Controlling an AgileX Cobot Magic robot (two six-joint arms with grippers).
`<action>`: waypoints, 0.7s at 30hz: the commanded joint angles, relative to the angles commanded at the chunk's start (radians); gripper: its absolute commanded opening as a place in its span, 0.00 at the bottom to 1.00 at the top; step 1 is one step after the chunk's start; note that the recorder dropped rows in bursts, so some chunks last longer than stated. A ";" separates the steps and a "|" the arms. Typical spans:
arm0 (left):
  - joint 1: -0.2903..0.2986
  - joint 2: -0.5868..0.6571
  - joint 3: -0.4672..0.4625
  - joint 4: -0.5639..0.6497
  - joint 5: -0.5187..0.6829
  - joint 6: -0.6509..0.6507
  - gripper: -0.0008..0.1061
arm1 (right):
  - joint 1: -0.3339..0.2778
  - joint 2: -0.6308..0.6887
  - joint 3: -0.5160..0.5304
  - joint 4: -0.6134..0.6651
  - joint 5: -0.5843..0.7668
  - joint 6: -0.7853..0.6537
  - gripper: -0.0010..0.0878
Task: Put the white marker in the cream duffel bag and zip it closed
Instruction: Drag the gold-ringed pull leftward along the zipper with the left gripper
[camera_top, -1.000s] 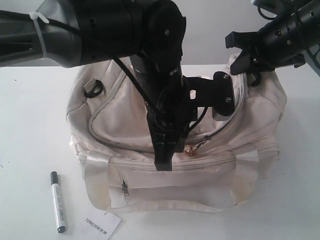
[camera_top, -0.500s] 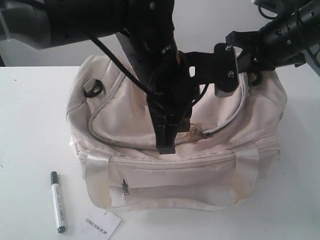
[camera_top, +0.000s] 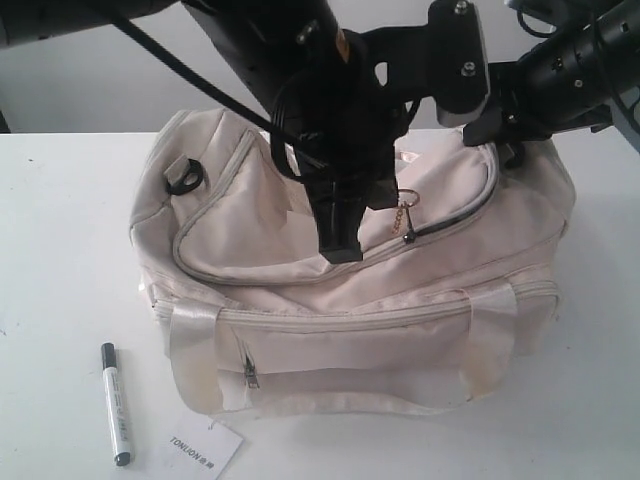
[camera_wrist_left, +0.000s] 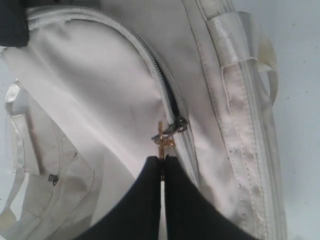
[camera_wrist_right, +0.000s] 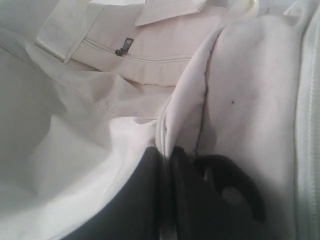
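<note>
The cream duffel bag (camera_top: 300, 330) stands mid-table with its front pocket facing the camera. In the left wrist view my left gripper (camera_wrist_left: 163, 159) is shut on the gold zipper pull (camera_wrist_left: 163, 140) of the curved top zip. A short dark gap (camera_wrist_left: 170, 97) shows in the zip just beyond the slider. The pull (camera_top: 405, 213) hangs under the left arm (camera_top: 330, 120). My right gripper (camera_wrist_right: 167, 156) is shut on a fold of the bag's fabric beside a black D-ring (camera_wrist_right: 227, 182), at the bag's right end (camera_top: 500, 140). The white marker (camera_top: 116, 403) lies on the table, front left of the bag.
A white paper tag (camera_top: 203, 447) lies by the bag's front left corner, next to the marker. Another black D-ring (camera_top: 186, 176) sits on the bag's left end. The white table (camera_top: 60, 260) extends left and right of the bag.
My left gripper has risen and moved right with the zipper pull, drawing the slider up along the curved zip toward the bag's right end. The right gripper keeps its hold. The marker has not moved.
</note>
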 joint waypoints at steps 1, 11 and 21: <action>0.000 -0.005 0.000 0.000 -0.006 0.000 0.01 | 0.000 0.000 0.000 0.000 0.000 0.000 0.01; 0.000 -0.009 0.000 0.000 -0.011 0.000 0.01 | 0.000 0.000 0.000 0.001 0.009 0.000 0.01; 0.000 -0.009 0.000 -0.014 -0.013 0.000 0.01 | 0.000 0.000 0.000 0.001 0.008 0.019 0.13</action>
